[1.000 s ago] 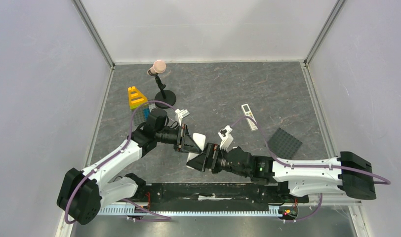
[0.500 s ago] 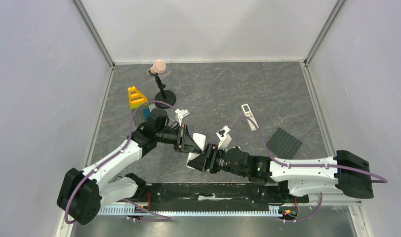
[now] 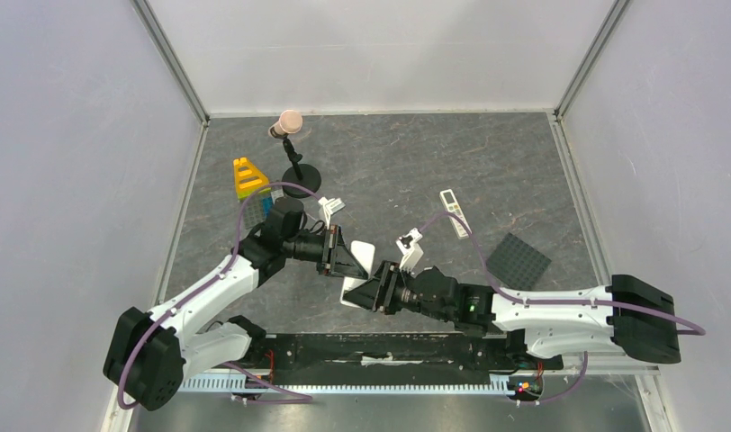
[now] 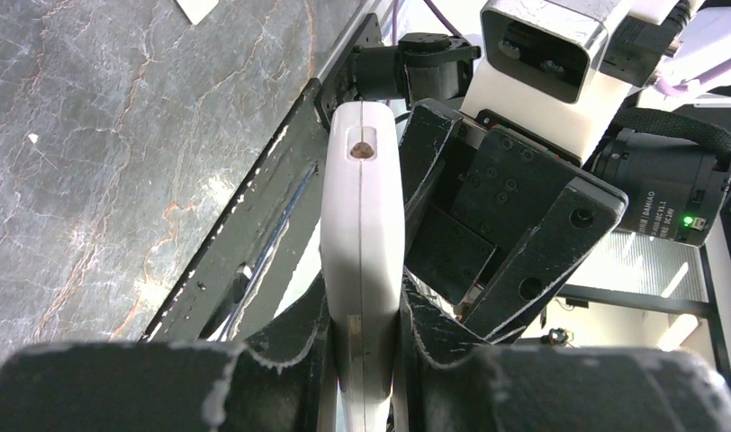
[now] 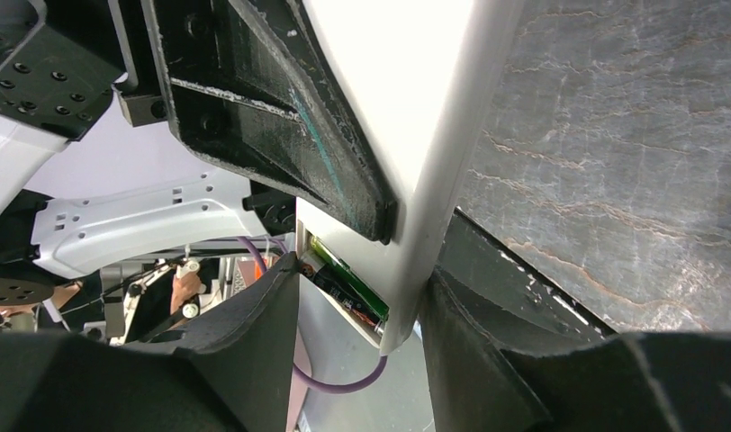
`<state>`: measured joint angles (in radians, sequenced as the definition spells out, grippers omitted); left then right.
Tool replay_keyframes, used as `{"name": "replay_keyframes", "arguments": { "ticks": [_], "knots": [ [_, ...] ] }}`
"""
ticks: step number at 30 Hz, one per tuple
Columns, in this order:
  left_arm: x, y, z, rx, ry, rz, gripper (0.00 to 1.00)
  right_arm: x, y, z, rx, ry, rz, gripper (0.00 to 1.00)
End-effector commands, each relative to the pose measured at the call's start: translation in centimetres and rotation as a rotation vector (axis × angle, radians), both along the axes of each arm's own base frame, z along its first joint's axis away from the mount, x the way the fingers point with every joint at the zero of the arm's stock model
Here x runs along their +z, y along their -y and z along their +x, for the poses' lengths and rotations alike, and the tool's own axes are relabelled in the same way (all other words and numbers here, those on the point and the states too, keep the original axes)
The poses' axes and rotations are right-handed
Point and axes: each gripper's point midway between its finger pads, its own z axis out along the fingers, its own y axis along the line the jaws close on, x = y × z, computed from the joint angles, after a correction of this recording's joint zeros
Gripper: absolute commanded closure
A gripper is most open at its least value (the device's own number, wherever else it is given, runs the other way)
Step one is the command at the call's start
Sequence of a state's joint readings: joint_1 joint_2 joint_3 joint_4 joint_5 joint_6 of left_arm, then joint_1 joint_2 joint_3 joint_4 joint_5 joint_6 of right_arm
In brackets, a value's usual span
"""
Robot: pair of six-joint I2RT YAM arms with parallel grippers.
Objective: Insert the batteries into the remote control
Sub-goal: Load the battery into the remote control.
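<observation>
- Two grippers share one remote (image 4: 362, 207). It hangs off the table (image 3: 434, 162), between the arms, near the middle of the near edge.
- The left gripper (image 4: 362, 310) is clamped on the remote's flat faces, a pad tight on each side.
- The right gripper (image 5: 371, 270) has a jaw on each side of the remote's other end, drawn partway in. We cannot tell whether its pads press the casing yet.
- Risk 1: if the left grip lets go before the right one is firm, we expect the remote to drop to the table.
- Risk 2: the battery bay is uncovered and faces sideways. A jolt or tilt during the exchange could shake the batteries (image 5: 347, 273) loose.
- Risk 3: the right gripper's inner finger sits just beside the open bay. If it bears on the cells or the thin bay wall, it could unseat them or skid off.
- Risk 4: the two sets of fingers are crowded together, so a small misalignment could knock one against the other and twist the remote.
- Remote, left wrist view: white casing seen edge-on, a seam down the middle, a small dark window in the end.
- Remote, right wrist view: plain white back, with a green cell and a dark one side by side in the bay.
</observation>
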<state>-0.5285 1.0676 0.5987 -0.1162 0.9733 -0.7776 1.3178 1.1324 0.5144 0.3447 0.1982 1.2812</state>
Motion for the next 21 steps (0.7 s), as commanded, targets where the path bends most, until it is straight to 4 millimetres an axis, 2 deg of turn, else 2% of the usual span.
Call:
{"name": "replay_keyframes", "arguments": {
  "ticks": [1,12,18,21],
  "knots": [
    [3.2,0.5,-0.5,-0.036,-0.009,-0.087,0.98,1.9,-0.3,-0.4,0.045,0.065,0.099,0.61],
    [5.4,0.8,-1.0,-0.04,-0.102,-0.154,0.98,3.6,-0.1,-0.6,0.08,0.192,0.187,0.56],
    [5.9,1.0,-0.7,-0.027,-0.129,-0.171,0.98,4.0,0.5,-0.8,0.089,0.217,0.207,0.52],
    [5.8,1.1,-0.5,-0.02,-0.134,-0.173,0.98,4.4,0.8,-0.8,0.091,0.226,0.219,0.47]
  ]
}}
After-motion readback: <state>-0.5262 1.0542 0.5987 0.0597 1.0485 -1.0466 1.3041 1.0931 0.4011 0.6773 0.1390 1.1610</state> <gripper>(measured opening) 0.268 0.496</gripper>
